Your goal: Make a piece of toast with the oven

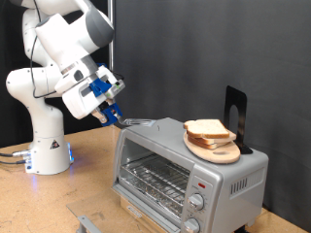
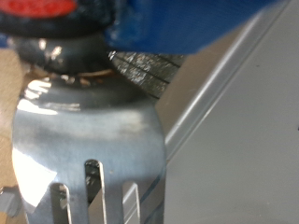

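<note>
A: Right, starting with the biggest: where's the oven (image 1: 155, 142)?

B: Lower right of the exterior view. Silver box, wire rack (image 1: 154, 178) showing at the glass front, two knobs (image 1: 197, 201) at its right end.

A: And the arm (image 1: 58, 49)?

B: Upper left, white, bent down toward the oven's left top corner.

A: Found the bread?

B: Yes, on top of the oven, right of centre, on a round wooden board (image 1: 222, 153). Several slices stacked, with a pale, untoasted one (image 1: 206, 128) uppermost. Well apart from the gripper (image 1: 109, 109), not touched by it.

A: Fingers?

B: Closed on a slotted metal spatula (image 1: 134, 121), as far as can be made out. In the wrist view, one ridged pad (image 2: 145, 70) pressed at the spatula (image 2: 89, 140) just above its slots. In the exterior view, blade reaching over the oven's left top edge. Cannot tell whether touching it or just above.

A: Handling of the slice?

B: Probably very light, soft and easily crushed, crumbly at the crust. Likely to bend if lifted by one corner, and the blade could tear it. Safer taken flat from beneath, or pinched gently across two opposite crust edges. Sitting loose on the stack, so probably apt to slide off.
</note>
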`<state>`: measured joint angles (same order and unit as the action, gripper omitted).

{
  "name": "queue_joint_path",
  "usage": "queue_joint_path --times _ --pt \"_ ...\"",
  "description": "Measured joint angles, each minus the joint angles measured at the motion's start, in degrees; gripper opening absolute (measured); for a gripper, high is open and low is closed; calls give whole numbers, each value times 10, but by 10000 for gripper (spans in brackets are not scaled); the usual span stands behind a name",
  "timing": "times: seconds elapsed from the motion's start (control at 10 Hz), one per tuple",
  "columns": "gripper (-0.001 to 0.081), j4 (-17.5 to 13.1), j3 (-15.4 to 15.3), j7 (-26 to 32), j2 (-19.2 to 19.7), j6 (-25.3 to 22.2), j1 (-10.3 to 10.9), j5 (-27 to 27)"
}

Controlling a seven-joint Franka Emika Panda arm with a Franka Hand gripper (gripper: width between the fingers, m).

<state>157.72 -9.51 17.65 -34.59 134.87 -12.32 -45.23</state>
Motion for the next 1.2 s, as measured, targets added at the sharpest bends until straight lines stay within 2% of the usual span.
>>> queue_joint_path --times 0.3,0.7,0.9,1.2 --pt "444 -53 -23 -73 36 -14 -3 44" --pt "444 -122 -52 -122 112 -14 -5 99" --pt "444 -141 -63 -126 140 -11 -5 102" --pt "444 -156 -76 -126 161 -10 -4 102"
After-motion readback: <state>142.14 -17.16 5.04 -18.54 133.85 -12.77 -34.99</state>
